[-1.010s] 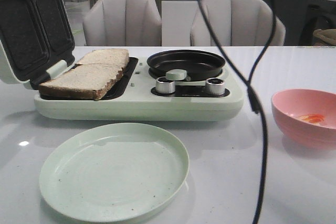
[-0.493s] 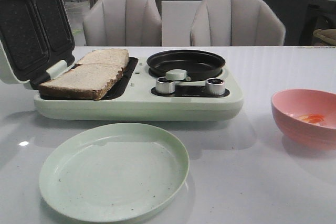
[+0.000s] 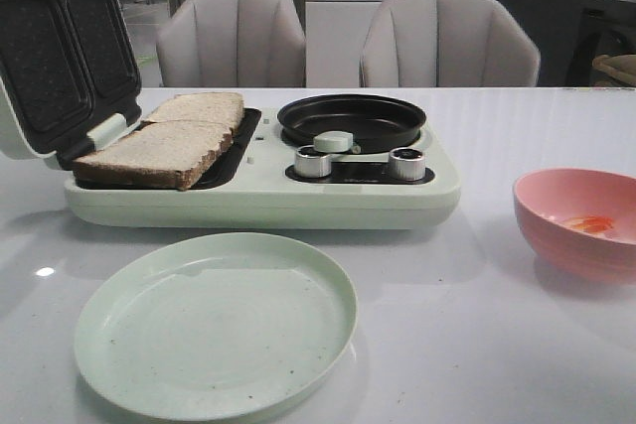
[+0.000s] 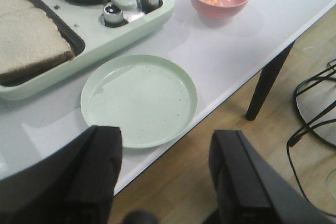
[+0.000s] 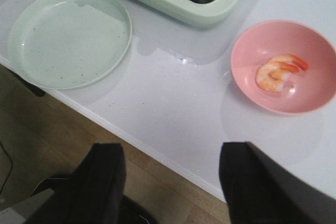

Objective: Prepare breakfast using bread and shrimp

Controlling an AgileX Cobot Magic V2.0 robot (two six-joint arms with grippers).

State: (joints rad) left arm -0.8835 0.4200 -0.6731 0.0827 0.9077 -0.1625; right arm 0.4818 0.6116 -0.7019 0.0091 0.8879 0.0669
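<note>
Both hands hang off the near edge of the table, above the floor, and both are spread with nothing between the fingers: the left hand point(image 4: 163, 177) and the right hand point(image 5: 170, 182). The bread point(image 3: 164, 141) lies as two slices in the open tray at the left end of the breakfast maker point(image 3: 258, 196), toward the table's far left. The shrimp point(image 5: 278, 72) sit in the pink bowl point(image 3: 576, 220) near the right edge. The green plate point(image 3: 214, 330) sits at the near edge.

The likely trouble: the small, curled shrimp may slip from the fingers, or the light bowl may slide. From the right hand, the shrimp lie ahead, well apart; the bread is farther still from the left hand.
</note>
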